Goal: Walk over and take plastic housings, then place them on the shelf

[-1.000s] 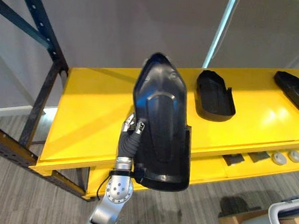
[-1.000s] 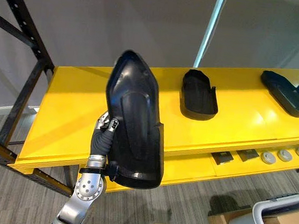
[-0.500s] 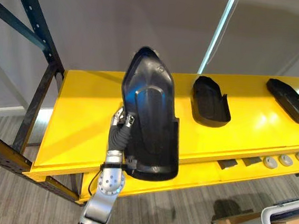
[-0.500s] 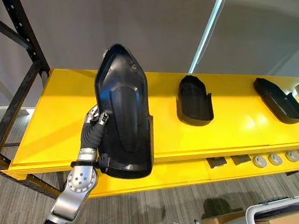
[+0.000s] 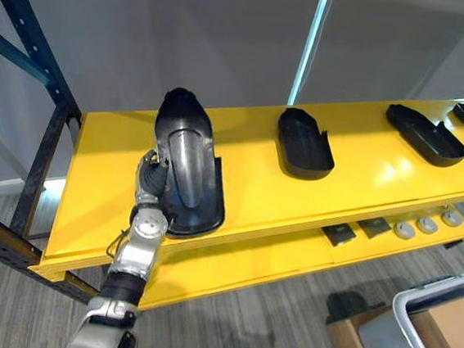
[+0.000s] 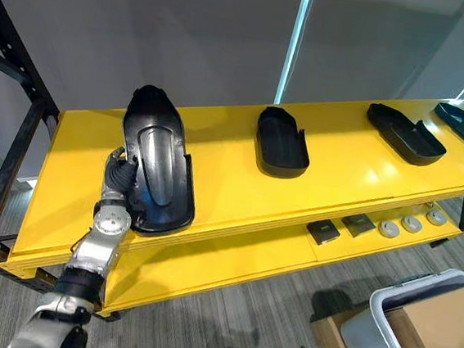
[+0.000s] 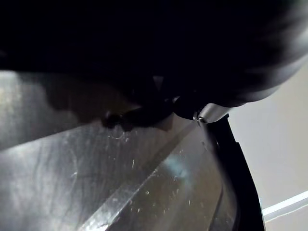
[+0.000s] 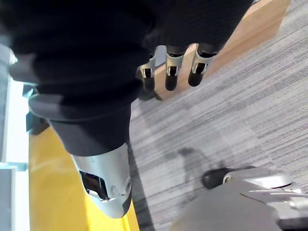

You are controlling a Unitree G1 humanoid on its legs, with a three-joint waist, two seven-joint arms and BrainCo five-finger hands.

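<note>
The left hand (image 5: pixel 150 184) is tucked against the left flank of a long black plastic housing (image 5: pixel 185 165). The shell covers most of the hand, so I cannot tell how it is closed or what purchase it has. The housing stretches away from the hand, hollow side up, over the yellow shelf (image 5: pixel 100 178). Its broad end is by the wrist, near the front edge, and it is still held above the board, on its way down.

Well to the right of the hand a shorter housing (image 5: pixel 305 144) lies on the same shelf, and far beyond that a long flat housing (image 5: pixel 426 135).

The right hand (image 8: pixel 167 62) hangs empty over the grey floor (image 8: pixel 231 120), its fingers (image 8: pixel 197 67) loose and nearly straight.

The housing looks like a stiff moulded shell, probably light for its length, and its glossy surface is likely to be slippery. Because it is so long, it will probably swing about any hold at one end. The raised side wall near the middle looks like the safest place to take it.
</note>
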